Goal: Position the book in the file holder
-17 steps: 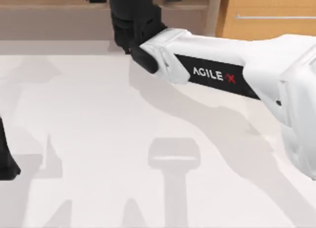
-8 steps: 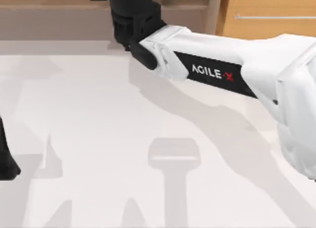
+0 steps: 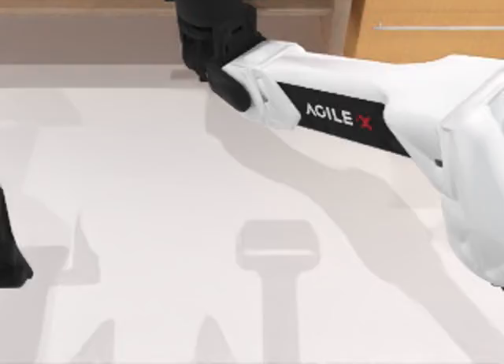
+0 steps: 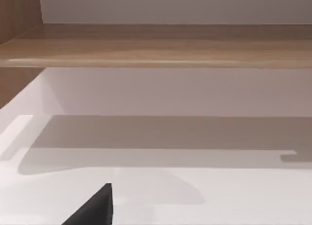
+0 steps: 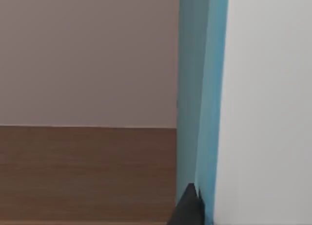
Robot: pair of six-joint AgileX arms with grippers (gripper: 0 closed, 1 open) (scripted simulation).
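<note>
From above, the right arm [image 3: 354,120] reaches across from the right side to the far edge of the white tabletop [image 3: 157,222], its dark wrist at the far left-centre; the right end effector's grip cannot be made out there. The right wrist view gives what the overhead lacks: the book [image 5: 202,88] close up, teal edge running upright, long axis vertical, a dark fingertip [image 5: 187,208] touching its lower end. The left arm [image 3: 9,254] is parked at the left edge; open tabletop lies between them.
</note>
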